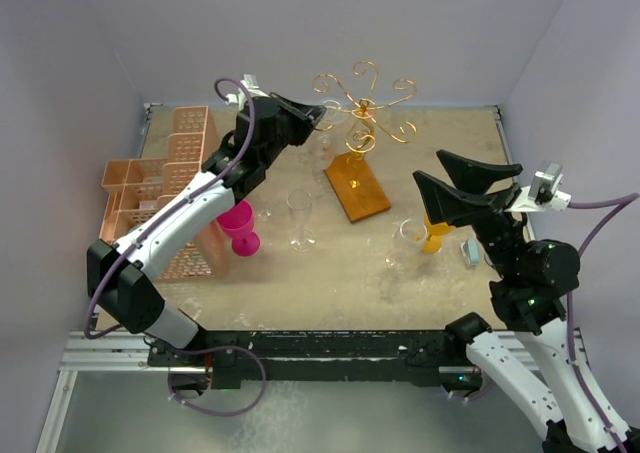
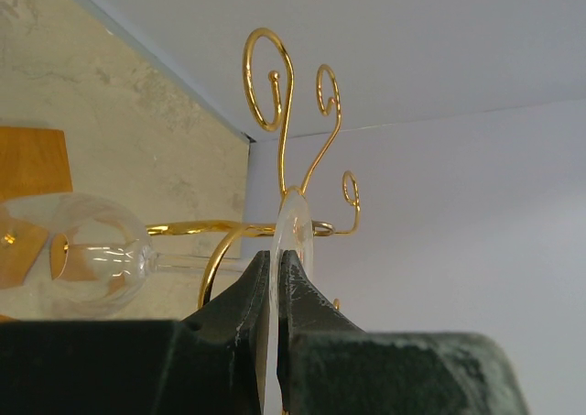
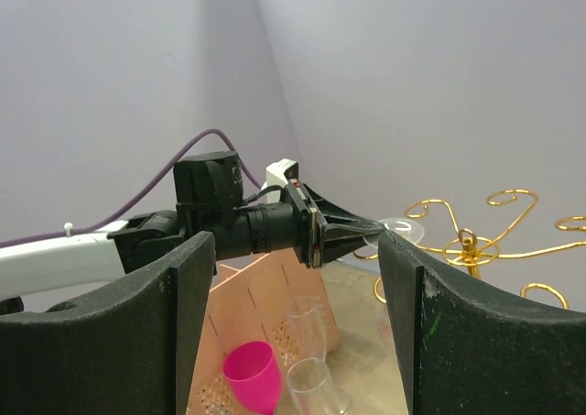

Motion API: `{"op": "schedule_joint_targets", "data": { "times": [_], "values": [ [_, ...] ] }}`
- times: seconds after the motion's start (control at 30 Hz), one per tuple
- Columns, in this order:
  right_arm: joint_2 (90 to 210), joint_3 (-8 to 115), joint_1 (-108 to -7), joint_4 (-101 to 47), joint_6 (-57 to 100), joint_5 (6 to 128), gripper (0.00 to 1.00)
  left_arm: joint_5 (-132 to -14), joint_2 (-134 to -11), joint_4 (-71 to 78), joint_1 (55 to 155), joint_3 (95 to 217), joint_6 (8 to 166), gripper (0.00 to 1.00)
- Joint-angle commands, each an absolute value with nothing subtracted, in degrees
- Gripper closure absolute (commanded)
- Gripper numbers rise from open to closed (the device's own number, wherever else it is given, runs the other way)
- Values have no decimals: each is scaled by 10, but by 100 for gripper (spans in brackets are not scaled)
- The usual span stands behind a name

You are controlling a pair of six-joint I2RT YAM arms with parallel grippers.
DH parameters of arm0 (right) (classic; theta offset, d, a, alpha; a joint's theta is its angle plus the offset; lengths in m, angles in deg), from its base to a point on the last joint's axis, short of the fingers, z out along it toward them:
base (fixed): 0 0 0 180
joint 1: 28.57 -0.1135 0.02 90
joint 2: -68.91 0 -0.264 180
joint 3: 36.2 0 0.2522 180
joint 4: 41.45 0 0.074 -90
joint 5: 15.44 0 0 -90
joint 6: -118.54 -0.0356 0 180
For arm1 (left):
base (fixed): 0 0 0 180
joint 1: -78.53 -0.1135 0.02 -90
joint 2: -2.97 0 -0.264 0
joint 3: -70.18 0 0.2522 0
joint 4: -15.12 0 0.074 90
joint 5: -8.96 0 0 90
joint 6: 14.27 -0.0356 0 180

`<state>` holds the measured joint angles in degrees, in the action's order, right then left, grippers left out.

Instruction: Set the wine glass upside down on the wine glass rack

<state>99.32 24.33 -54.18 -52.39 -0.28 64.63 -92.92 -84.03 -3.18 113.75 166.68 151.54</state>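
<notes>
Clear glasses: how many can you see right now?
3. A wine glass, foot pinched in the left gripper, at the rack; a tall glass mid-table beside the pink goblet; a third glass near the open right gripper. Others may be hidden.

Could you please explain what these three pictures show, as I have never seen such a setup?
Two robot arms are bolted to a table. One picture looks down from above; the other two come from cameras on each wrist. The left gripper is shut on the foot of a wine glass, held upside down at the gold wine glass rack. The right gripper is open and empty. On the table are a pink cup, clear glasses and an orange crate.
</notes>
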Motion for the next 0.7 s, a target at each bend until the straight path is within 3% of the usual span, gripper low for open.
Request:
{"op": "schedule_joint_targets", "data": {
  "times": [0.0, 0.67],
  "values": [
    [995, 242, -545, -545, 1, 658, 27, -923, -829, 22, 1126, 1699, 1508, 100],
    [1000, 225, -545, -546, -6, 652, 27, -950, -760, -5, 1118, 1651, 1490, 100]
  ]
}}
